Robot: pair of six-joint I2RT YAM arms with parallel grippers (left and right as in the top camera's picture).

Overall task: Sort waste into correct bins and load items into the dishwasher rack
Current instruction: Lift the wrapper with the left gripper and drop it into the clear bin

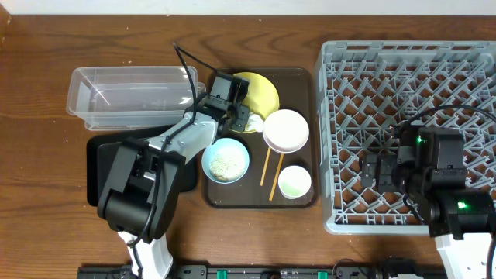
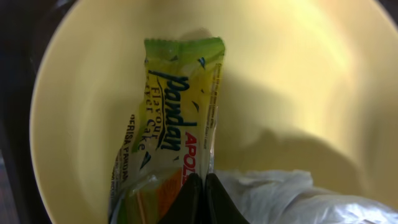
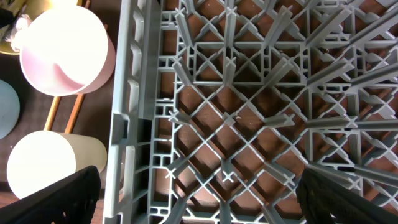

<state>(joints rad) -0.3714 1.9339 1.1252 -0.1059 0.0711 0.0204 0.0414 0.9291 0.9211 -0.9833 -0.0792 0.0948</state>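
Crowding the wrapper (image 2: 169, 118) on the yellow plate (image 2: 311, 74): tissue (image 2: 277, 198), left hand (image 2: 203, 186).

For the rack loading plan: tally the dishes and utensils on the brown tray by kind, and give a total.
Plates: 1, the yellow plate
Bowls: 2, the white bowl and the light blue bowl
Cups: 1, the small white cup
Chopsticks: 2, the wooden chopsticks
Total: 6

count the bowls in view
2. The white bowl sits near the right edge of the brown tray, right of the yellow plate; the light blue bowl, holding rice scraps, near its left edge. The left arm could hide another.
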